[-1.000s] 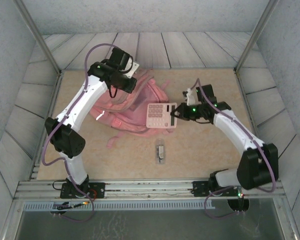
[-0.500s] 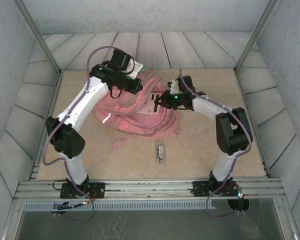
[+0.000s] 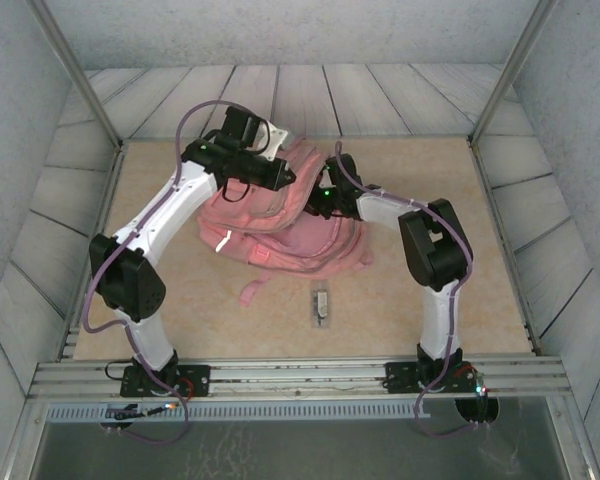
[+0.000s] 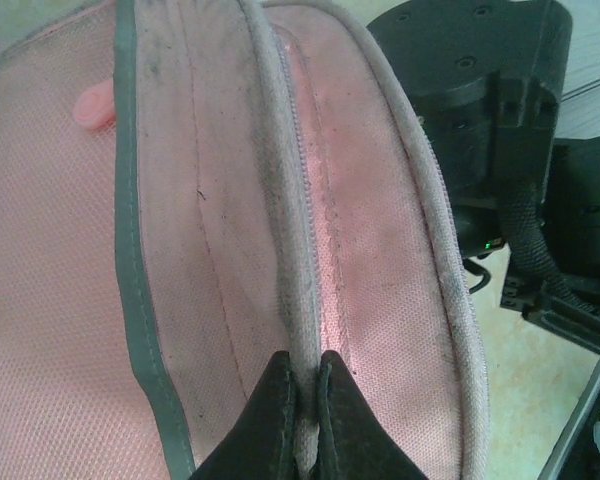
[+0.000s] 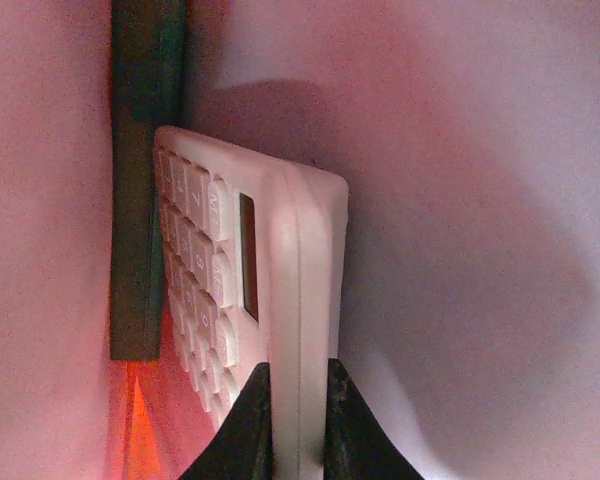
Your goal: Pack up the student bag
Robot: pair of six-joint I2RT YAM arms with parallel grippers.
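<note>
Hidden / unclear:
- From overhead, the tip of your right arm point(image 3: 380, 208) is buried in the top opening of the student bag point(image 3: 280, 235), so you can't read the right jaws from there.
- On the right wrist camera, a dark strip point(image 5: 145, 180) stands just beside the calculator point(image 5: 250, 290), on its key side. You can't tell what it is. The calculator's lower end is cut off at the frame edge.
- A small grey item point(image 3: 321, 305) lies on the desk point(image 3: 386, 286) on the near side of the bag, apart from it. It is too small to name.

Containers:
- The bag lies slumped at mid-desk. A loose pink strap point(image 3: 252, 292) trails off its near-left side.
- The calculator is inside the bag, with pink lining all round it. Your right jaws are nearly closed and pinch its edge.
- Your left jaws are squeezed shut on a raised seam at the bag's top edge, with fabric caught between the tips. The left arm point(image 3: 180, 200) reaches in from the bag's left.

Change from a second ago:
- The calculator was then out in the open at the bag's right side, in the right jaws. It has since gone in.
- The right arm has folded inward to the bag.
- The bag has shifted slightly toward the right arm, and the strap with it.
</note>
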